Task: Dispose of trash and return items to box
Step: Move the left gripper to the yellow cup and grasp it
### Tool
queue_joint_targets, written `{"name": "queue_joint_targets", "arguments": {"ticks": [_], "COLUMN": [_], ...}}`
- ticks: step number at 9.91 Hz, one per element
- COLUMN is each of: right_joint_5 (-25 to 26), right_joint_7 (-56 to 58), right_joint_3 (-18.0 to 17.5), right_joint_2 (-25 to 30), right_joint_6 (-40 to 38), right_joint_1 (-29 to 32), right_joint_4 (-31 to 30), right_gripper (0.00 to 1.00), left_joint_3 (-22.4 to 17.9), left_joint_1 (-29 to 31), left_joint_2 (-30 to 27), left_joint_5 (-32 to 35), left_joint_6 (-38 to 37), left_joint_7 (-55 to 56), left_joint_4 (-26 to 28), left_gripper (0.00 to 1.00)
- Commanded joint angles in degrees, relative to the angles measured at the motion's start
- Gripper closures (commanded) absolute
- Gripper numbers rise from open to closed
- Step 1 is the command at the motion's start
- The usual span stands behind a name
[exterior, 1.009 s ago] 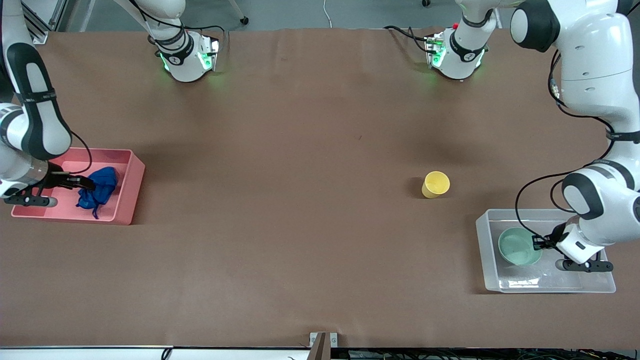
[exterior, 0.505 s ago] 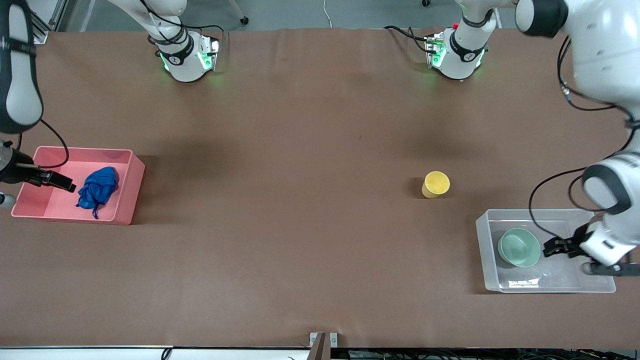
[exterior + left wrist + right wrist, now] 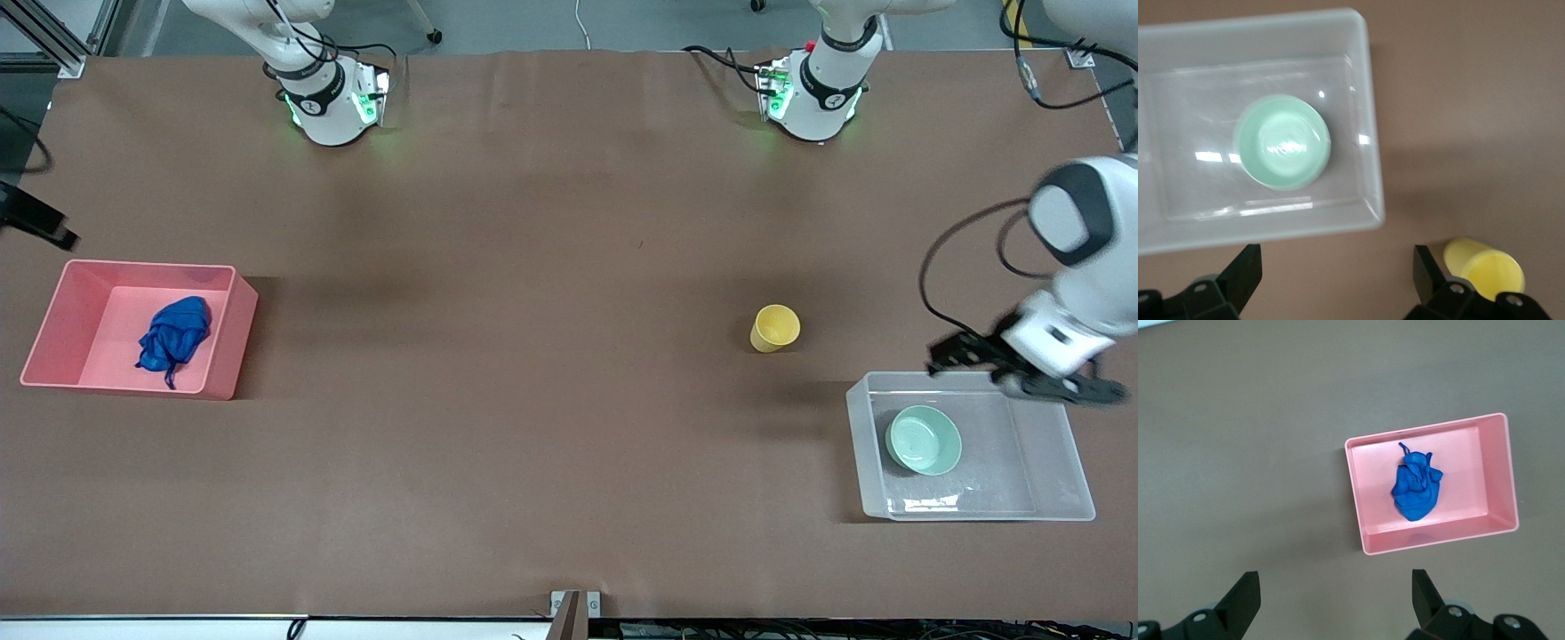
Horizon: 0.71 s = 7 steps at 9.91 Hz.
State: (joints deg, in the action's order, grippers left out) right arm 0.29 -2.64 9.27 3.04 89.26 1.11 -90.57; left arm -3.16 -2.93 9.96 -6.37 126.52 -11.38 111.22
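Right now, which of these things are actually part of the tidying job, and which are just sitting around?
Part of the job:
- blue wad, lying in the pink bin
- mint bowl, in the clear box
- yellow cup, on the table, outside the box
- left gripper, open, over the box's edge
- right gripper, open

Just there:
- brown table

1. A bright blue wad [image 3: 173,342], darker in its folds, lies in an opaque pink bin [image 3: 53,313].
2. A pale mint-green bowl [image 3: 924,440] with white glints sits in a clear, colourless box [image 3: 1058,444].
3. A plain yellow cup [image 3: 774,328] stands on the matte brown table [image 3: 533,311].
4. The left gripper [image 3: 951,353], above the rim of the box toward the bases, has black fingers on a white wrist with a dark grey joint cap.
5. The right gripper [image 3: 1335,600] shows black fingers in its wrist view.
6. Both arm bases are white with black bands and green lights.
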Motion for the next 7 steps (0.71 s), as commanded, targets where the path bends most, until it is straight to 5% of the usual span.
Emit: {"name": "queue_joint_targets", "arguments": {"ticks": [1,3,7], "right_joint_5": [0.15,0.33,0.94], "right_joint_7": [-0.17,-0.09,-0.79], "right_joint_3": [-0.72,-3.88,-3.99], "right_joint_2": [-1.37,-1.54,-1.63], "right_joint_6": [-1.28,-1.63,-2.24], "right_joint_1": [-0.76,1.34,0.47], "right_joint_4": [0.84,2.49,3.91], "right_gripper": [0.0,0.0,0.0], "left_joint_3": [6.73,9.74,13.01], "left_joint_1": [0.03,-0.05,-0.14], "left_joint_2": [-5.04,-4.17,4.86], "left_joint_5": [1.71,1.8,1.8], "left_joint_6": [2.68,3.81,17.49], "left_joint_7": [2.06,5.83,6.63], "left_joint_4": [13.47,15.43,17.63], "left_gripper": [0.0,0.0,0.01]}}
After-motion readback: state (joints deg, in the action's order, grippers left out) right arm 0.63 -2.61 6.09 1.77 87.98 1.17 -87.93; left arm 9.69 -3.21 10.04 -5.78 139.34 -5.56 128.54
